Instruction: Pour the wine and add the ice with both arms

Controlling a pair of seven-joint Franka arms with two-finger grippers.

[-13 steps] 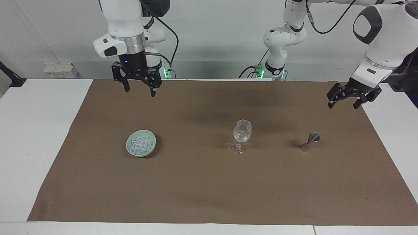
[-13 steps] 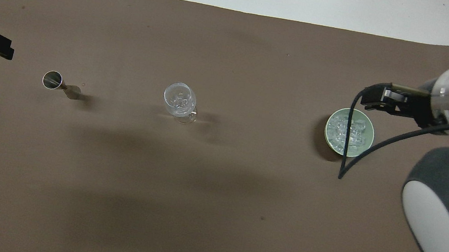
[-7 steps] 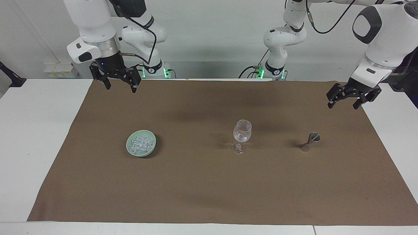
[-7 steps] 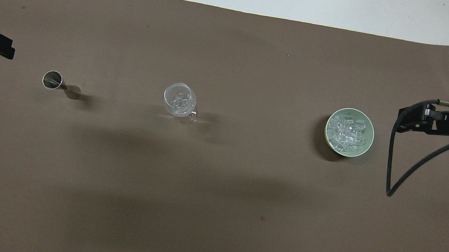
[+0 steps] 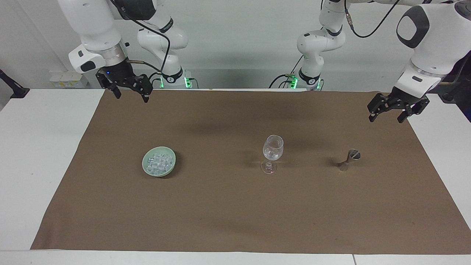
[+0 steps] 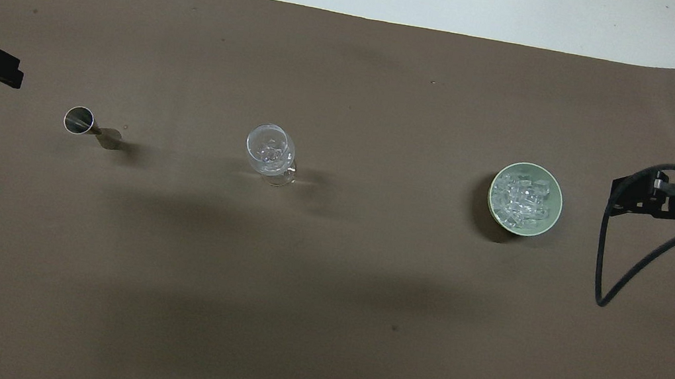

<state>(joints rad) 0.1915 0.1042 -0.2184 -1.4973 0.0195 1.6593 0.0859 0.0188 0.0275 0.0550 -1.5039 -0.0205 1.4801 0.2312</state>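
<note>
The right claw [image 5: 128,94], fingers apart and empty, has drawn away from above the pale green round bowl [image 5: 159,162] and now hangs near the brown cloth's [image 5: 235,213] side edge, toward the right arm's end of the surface [image 5: 40,147]. A second ago it stood high over the ground near the bowl; it has since swung outward and slowed. The left claw [image 5: 384,113], also spread and holding nothing, has not moved: it waits over the cloth's edge at the left arm's end, outward of the small metal hourglass-shaped jigger [image 5: 349,160].

The ice [image 5: 159,162], a heap of small clear cubes, lies in the bowl; a few pieces also seem to sit inside the clear stemmed wine glass [image 5: 272,152], which stands upright between bowl and jigger. With both claws backed off and everything set down, the work looks finished or nearly so.

Bowl, glass and jigger stand in one row, well apart, far from every cloth edge, leaving wide open room around each.
</note>
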